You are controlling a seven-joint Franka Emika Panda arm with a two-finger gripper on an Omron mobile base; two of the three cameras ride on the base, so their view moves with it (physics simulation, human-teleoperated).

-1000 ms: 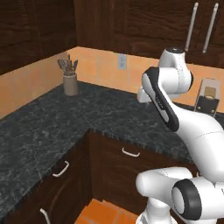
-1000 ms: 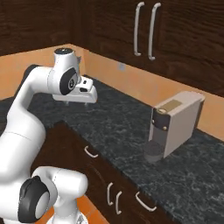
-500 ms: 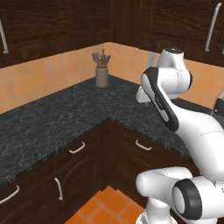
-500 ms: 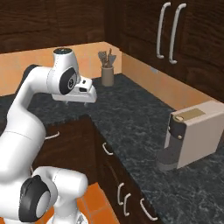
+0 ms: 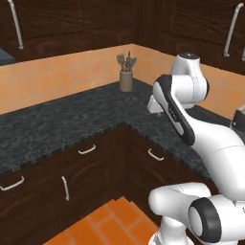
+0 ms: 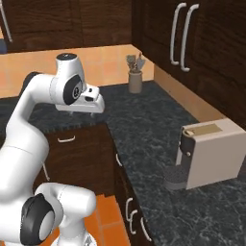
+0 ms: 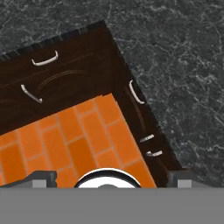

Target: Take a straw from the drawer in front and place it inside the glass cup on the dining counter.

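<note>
My gripper (image 7: 112, 178) hangs open above the inner corner of a black speckled counter (image 5: 72, 119), its fingertips (image 7: 44, 177) wide apart with nothing between them. From the right base view the hand (image 6: 90, 101) sits over the counter's edge. Two shut dark wood drawer fronts with small curved silver handles flank the corner, one on the left (image 5: 87, 150) (image 7: 45, 60) and one on the right (image 5: 154, 154) (image 7: 135, 92). I cannot tell which one is the task's drawer. The straw is hidden. The glass cup and the dining counter are out of view.
A grey utensil holder (image 5: 126, 79) (image 6: 135, 80) stands at the back of the corner. A beige coffee machine (image 6: 211, 151) sits on the right run of counter. Upper cabinets with upright silver handles (image 6: 185, 36) hang above. Orange tiled floor (image 7: 83, 135) lies below.
The whole scene has slid rightward in both base views, so the base has turned; the utensil holder now sits nearer the middle. The gripper stays open.
</note>
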